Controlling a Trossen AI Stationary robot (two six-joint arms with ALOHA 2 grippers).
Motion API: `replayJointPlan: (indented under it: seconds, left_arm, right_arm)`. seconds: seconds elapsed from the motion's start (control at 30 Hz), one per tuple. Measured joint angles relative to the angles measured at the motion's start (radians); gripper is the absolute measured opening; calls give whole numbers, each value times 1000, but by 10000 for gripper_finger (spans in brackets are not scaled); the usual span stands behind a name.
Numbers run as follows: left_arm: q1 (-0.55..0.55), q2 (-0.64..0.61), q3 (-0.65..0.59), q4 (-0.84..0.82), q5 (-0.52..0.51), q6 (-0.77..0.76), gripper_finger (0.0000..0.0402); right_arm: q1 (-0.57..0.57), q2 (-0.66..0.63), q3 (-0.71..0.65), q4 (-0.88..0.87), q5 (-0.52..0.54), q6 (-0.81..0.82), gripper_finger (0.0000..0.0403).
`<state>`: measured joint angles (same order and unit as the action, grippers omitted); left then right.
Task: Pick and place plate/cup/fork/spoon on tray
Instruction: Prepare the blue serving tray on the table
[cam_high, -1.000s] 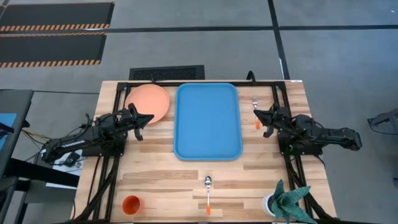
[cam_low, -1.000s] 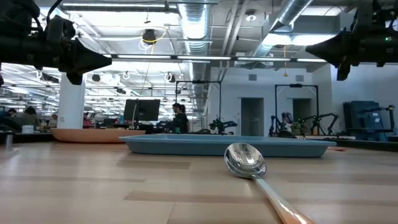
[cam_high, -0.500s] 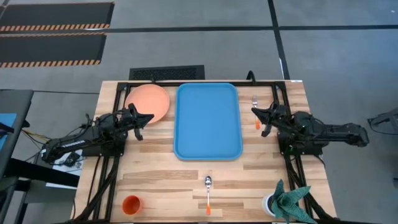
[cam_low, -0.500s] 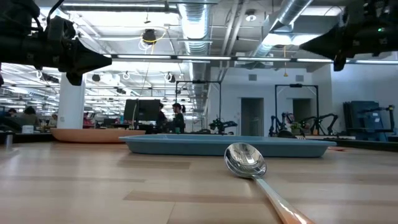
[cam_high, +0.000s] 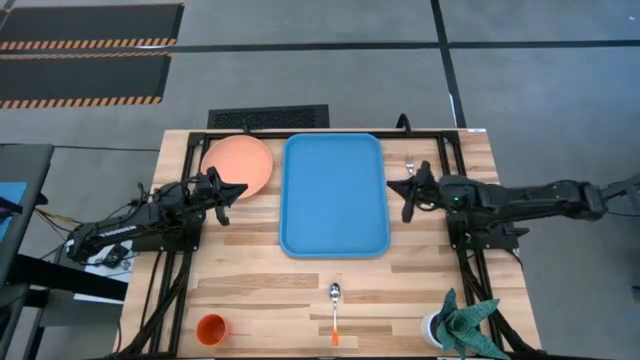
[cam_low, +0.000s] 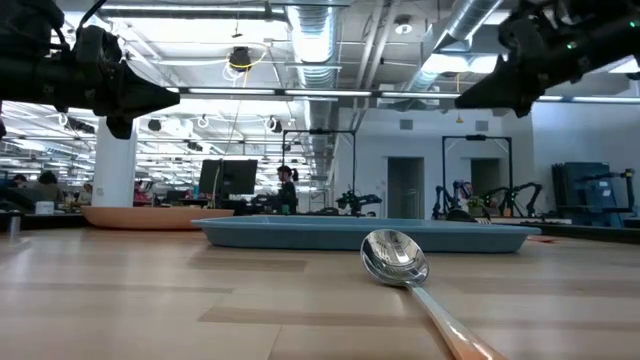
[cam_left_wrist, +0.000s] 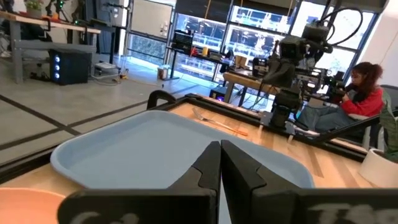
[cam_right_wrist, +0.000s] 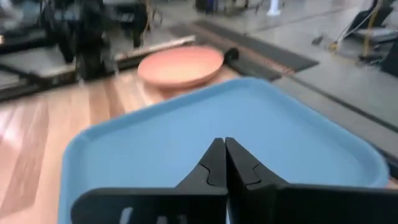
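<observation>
Right end effector (cam_high: 394, 187) closed, outstretched at tray (cam_high: 334, 195) edge; left end effector (cam_high: 243, 189) closed beside plate (cam_high: 238, 164).

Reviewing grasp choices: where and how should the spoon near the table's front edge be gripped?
Grip the spoon at its thin orange handle, coming straight down with the fingers straddling it. It lies flat on the table, clear of the tray, and the rounded bowl would likely slip.
</observation>
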<state>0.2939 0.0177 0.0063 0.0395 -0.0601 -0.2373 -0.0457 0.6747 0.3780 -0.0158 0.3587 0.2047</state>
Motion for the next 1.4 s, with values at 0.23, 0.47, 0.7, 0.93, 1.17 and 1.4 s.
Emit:
replayJointPlan:
  seconds: [0.23,0.47,0.7,0.93,1.17,1.4]
  left_arm:
    - [0,0,0,-4,23,0,0]
    - [0,0,0,-7,62,5,0]
    - [0,0,0,-7,64,45,0]
    - [0,2,0,-7,64,87,0]
    - [0,2,0,-6,64,113,0]
    - [0,2,0,-6,63,142,0]
  right_arm:
    - [124,258,162,-101,-17,0,5]
    - [251,561,346,-203,-17,82,25]
    - [326,828,533,-330,-1,209,87]
    - [356,1045,751,-568,-10,303,173]
    - [375,1206,878,-653,-70,242,231]
    - [364,1302,964,-760,-72,232,220]
